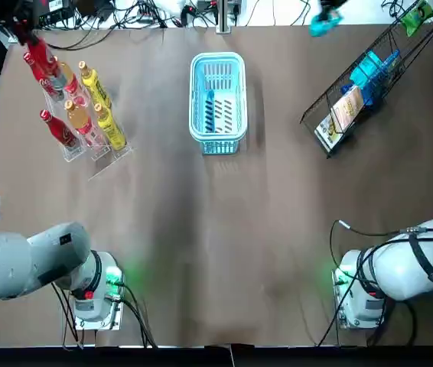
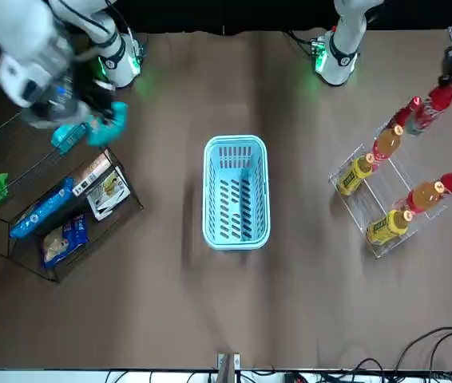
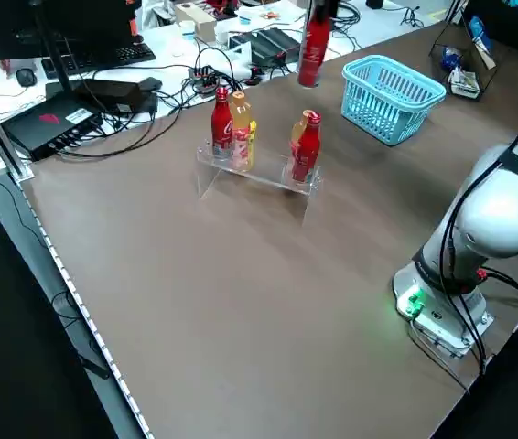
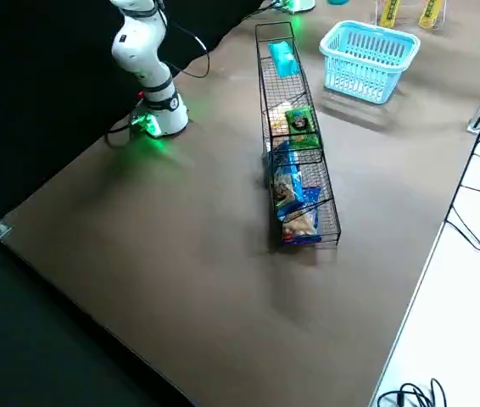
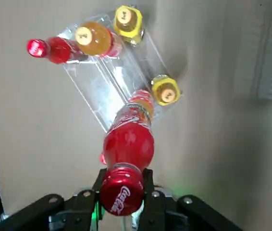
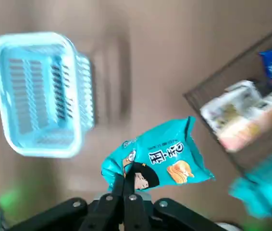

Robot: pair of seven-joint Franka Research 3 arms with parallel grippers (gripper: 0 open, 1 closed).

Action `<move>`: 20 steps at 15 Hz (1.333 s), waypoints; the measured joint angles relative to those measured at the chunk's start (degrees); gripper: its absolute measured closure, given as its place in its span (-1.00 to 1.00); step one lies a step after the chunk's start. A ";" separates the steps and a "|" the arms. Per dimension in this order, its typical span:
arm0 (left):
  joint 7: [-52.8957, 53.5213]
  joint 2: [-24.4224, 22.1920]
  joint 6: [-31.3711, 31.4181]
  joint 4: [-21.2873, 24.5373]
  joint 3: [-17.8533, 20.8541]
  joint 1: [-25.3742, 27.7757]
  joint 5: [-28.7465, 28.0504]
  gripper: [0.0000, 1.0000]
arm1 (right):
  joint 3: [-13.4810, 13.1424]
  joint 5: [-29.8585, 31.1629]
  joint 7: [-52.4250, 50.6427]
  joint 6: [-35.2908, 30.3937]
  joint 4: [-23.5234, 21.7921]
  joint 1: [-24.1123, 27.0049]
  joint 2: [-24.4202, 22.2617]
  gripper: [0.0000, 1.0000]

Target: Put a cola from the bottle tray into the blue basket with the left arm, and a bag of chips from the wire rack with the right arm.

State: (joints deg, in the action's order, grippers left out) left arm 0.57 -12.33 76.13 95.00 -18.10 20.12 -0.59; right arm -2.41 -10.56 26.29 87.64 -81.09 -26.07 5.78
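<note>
Both loads gripped.
Left pincer [image 5: 123, 190] clamps rigid, likely heavy red cola bottle [image 5: 128, 144] at its cap; right pincer [image 6: 126, 185] clamps light, crushable teal chip bag [image 6: 165, 159] at its seam.

Hands near the picture edges, labels lost to blur

Overhead, the left hand [image 1: 24, 29] merges into the dark corner above its cola [image 1: 40, 60]. From the front, the right hand [image 2: 78, 104] and its bag of chips [image 2: 92, 129] are smeared. In the right wrist view, the wire rack [image 6: 244, 72] is cut by the edge, its packets too blurred to read.
</note>
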 joint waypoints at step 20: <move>-49.60 18.96 17.36 -0.64 -24.45 -9.50 5.67 0.37 | -0.72 -3.74 33.30 35.16 1.04 -15.45 24.07 0.81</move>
State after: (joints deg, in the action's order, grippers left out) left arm -49.03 6.64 93.49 94.35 -42.54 10.61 5.07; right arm -3.13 -14.30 59.60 122.79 -80.04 -41.52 29.85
